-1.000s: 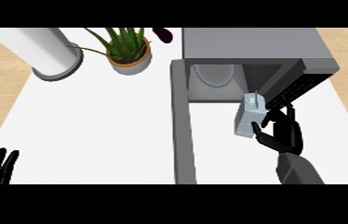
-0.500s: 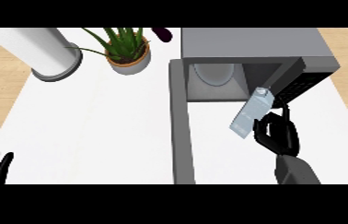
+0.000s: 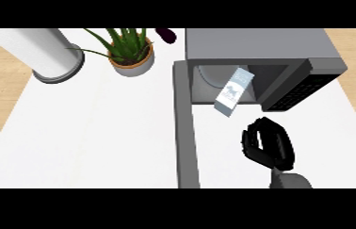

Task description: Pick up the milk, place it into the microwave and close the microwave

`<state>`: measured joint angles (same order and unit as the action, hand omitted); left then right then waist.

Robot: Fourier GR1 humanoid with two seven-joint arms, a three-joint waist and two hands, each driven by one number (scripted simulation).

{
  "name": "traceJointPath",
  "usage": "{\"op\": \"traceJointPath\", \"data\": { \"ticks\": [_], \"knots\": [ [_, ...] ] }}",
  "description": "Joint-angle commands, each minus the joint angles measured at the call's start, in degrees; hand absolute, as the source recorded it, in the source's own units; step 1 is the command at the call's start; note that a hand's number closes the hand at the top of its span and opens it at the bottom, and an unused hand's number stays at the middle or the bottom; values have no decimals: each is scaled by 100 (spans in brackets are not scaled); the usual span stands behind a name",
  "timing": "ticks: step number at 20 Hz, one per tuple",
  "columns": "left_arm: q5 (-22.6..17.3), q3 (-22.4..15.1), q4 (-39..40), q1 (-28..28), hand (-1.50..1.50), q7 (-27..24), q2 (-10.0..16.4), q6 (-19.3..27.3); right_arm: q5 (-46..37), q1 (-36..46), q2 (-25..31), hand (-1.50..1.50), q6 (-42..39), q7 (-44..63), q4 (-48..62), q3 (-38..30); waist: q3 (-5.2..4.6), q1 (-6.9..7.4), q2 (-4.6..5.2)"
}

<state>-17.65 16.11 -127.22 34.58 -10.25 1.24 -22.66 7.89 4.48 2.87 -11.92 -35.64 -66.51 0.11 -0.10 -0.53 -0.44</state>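
Milk carton [image 3: 233,92] moved up-left from half-second ago, now tilted in microwave [image 3: 259,45] opening, clear of right hand [image 3: 268,144]. Hand sits below carton, fingers relaxed, holding nothing. Microwave door [image 3: 186,138] stands open.

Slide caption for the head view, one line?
Milk carton tilts in the mouth of the open microwave; right hand below, not touching.

Counter [image 3: 97,129]: microwave [image 3: 257,44]; potted plant [image 3: 132,63]; white cylinder [image 3: 42,51]
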Motion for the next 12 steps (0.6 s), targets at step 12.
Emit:
{"op": "traceJointPath", "data": {
  "ticks": [12],
  "knots": [
    [-480,736,675,-115,-150,-200,79,-615,-4,-977,-286,150,2274,2232,-3332,1914,8,81,31]
  ]
}}
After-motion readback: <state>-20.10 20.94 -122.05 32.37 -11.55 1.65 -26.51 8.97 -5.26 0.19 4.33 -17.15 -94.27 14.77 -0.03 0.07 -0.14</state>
